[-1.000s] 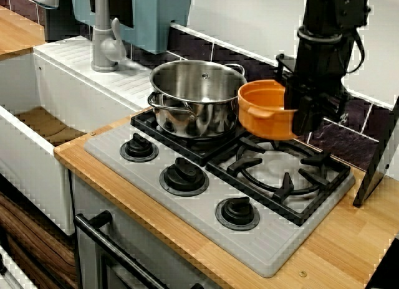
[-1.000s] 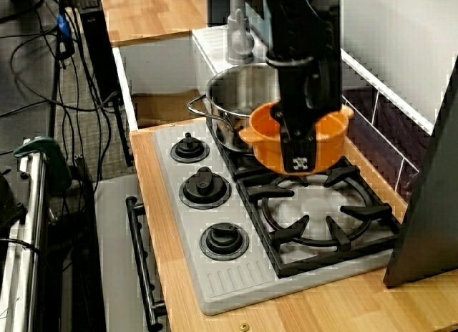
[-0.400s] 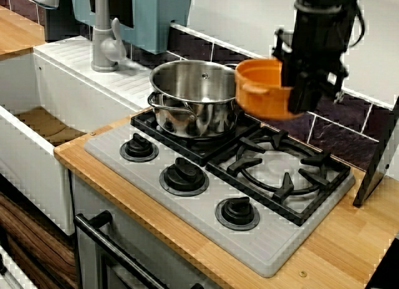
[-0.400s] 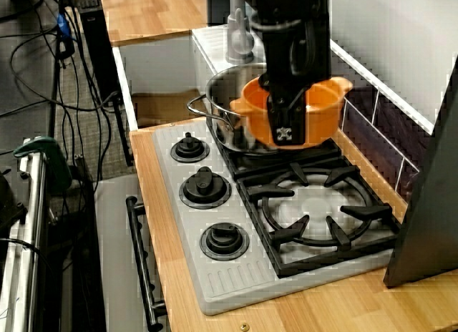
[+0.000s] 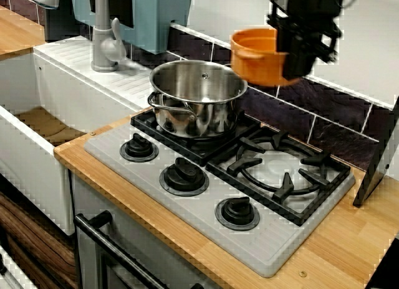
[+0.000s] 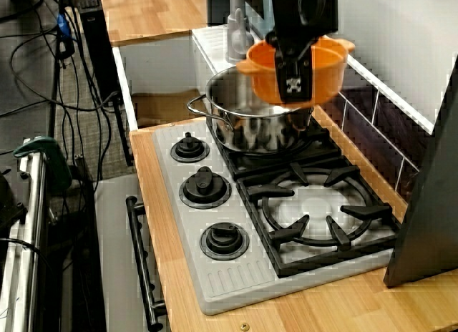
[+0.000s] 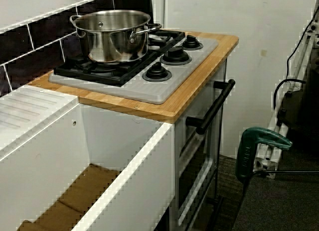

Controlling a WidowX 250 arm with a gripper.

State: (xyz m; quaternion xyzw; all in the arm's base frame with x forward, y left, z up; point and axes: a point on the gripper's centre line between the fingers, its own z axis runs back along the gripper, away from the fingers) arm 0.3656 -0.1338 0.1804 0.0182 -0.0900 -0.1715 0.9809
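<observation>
Orange pot hangs in the air, pinched by its rim in the tool, which is clamped shut on the wall of the pot on the side away from the sink. From the view facing the tiled wall it sits level, above and just behind the right rim of the steel pot, well clear of it. The view along the stove puts the orange pot over that pot's far edge, with the tool gripping the near wall.

To my eye it is moulded plastic: light, stiff, smooth and a little slick, with a stubby lug handle jutting from the side. A thin rim like that is a fair place to hold, though a hollow pot held on one side could swing or slip if jolted.

The steel pot is polished, round and straight-walled with loop handles, and stands empty on the black grate. Three black knobs line the grey cooktop, which is set in a wooden tabletop. Dark glossy tiles back it, and a white sink lies to one side.
</observation>
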